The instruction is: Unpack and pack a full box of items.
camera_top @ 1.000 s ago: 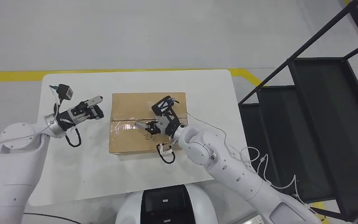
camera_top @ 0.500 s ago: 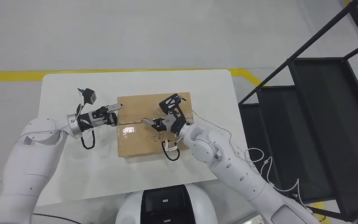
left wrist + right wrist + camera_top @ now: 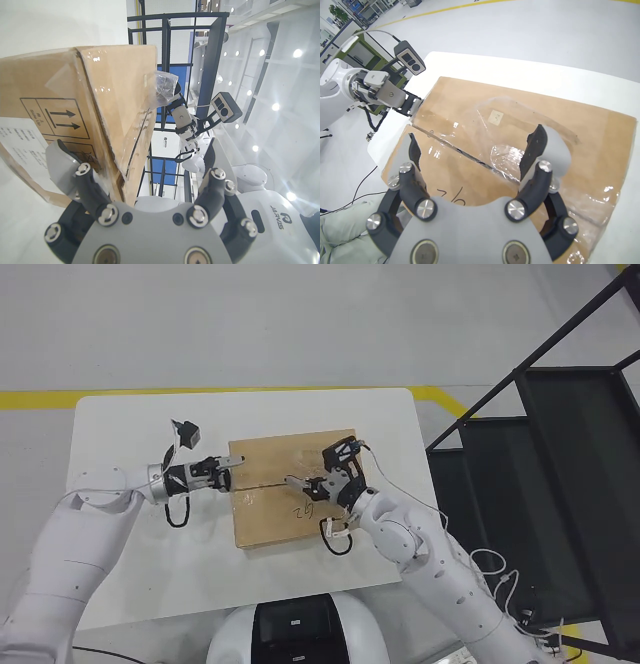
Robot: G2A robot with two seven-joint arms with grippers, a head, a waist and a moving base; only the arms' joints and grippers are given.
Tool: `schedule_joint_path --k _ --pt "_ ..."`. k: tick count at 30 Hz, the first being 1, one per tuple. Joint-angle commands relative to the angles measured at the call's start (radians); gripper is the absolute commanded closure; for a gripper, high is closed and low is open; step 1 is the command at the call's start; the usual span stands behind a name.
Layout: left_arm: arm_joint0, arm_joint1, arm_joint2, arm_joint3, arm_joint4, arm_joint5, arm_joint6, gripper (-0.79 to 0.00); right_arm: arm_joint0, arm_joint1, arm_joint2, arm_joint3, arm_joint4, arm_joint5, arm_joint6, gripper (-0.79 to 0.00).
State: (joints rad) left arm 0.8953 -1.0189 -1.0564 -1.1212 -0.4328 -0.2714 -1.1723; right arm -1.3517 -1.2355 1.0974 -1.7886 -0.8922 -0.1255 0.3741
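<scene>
We have the left gripper (image 3: 232, 470), jaws wide, at the box's (image 3: 265, 526) left edge; the right gripper (image 3: 300, 486), jaws wide, above it.

The box (image 3: 295, 489) sits on the table (image 3: 130, 424), somewhat right of the table's middle. The left end effector (image 3: 232, 463) is at the box's left side, level with the top seam, its spread fingers astride the upper edge. The right end effector (image 3: 303, 486) hangs over the box top near its centre, fingers apart above the seam. A stair frame (image 3: 540, 464) stands right of the table.
</scene>
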Motion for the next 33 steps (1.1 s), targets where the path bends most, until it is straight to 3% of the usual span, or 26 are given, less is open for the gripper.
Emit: schedule_joint_path --k 1,11,18,19,20,21,33 --pt "0.003 0.002 -0.011 0.002 -0.009 -0.008 -0.006 -0.785 0.007 -0.001 -0.009 -0.011 -0.014 -0.004 0.011 -0.785" --pt "0.049 0.023 -0.089 -0.038 -0.016 -0.020 -0.007 -0.785 0.161 -0.038 -0.097 0.123 0.093 0.069 0.084 -0.785" --pt "0.080 0.036 -0.137 -0.068 -0.021 -0.013 -0.004 -0.785 0.202 -0.048 -0.101 0.163 0.126 0.065 0.070 -0.785" --pt "0.084 0.037 -0.142 -0.071 -0.022 -0.012 -0.003 -0.785 0.201 -0.048 -0.099 0.161 0.125 0.066 0.070 -0.499" --pt "0.087 0.038 -0.146 -0.074 -0.021 -0.011 -0.002 -0.785 0.199 -0.048 -0.096 0.157 0.119 0.067 0.069 -0.092" --pt "0.090 0.039 -0.150 -0.076 -0.021 -0.011 -0.001 -0.785 0.195 -0.047 -0.094 0.153 0.115 0.067 0.069 0.000" --pt "0.098 0.043 -0.184 -0.058 0.006 -0.037 0.075 -0.785 0.166 -0.045 -0.081 0.128 0.116 0.043 0.072 0.000"
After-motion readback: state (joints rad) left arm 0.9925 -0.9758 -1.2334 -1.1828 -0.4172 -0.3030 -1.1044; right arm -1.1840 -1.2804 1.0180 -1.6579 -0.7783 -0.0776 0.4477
